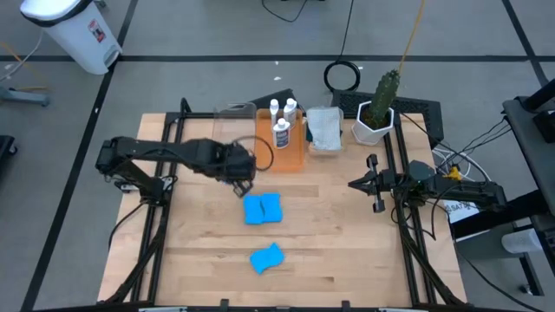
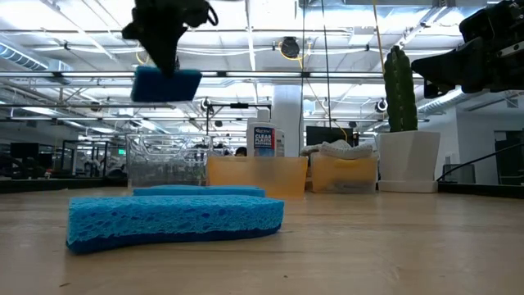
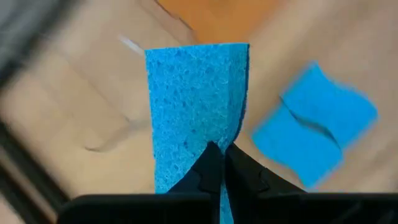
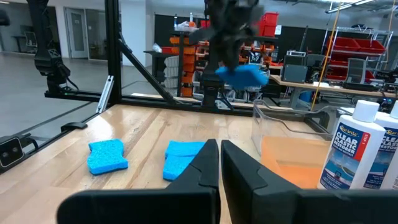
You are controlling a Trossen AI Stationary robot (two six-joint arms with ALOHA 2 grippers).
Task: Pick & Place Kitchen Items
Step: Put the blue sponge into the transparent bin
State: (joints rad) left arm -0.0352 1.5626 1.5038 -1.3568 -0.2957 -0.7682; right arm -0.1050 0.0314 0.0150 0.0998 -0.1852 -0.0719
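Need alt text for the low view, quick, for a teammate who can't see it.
The left gripper holds a blue sponge in the air above the table. Another sponge lies close in front; bins, a bottle and a cactus stand behind.

"CLEAR PLASTIC" on white bottle (image 4: 346, 154)

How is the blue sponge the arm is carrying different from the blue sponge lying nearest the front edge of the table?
The carried sponge hangs in the air, pinched in the left gripper; the front sponge lies flat on the table, touched by nothing. The carried sponge is near the clear bin; the front sponge lies alone, nearer the table's front edge. Both are bright blue and porous.
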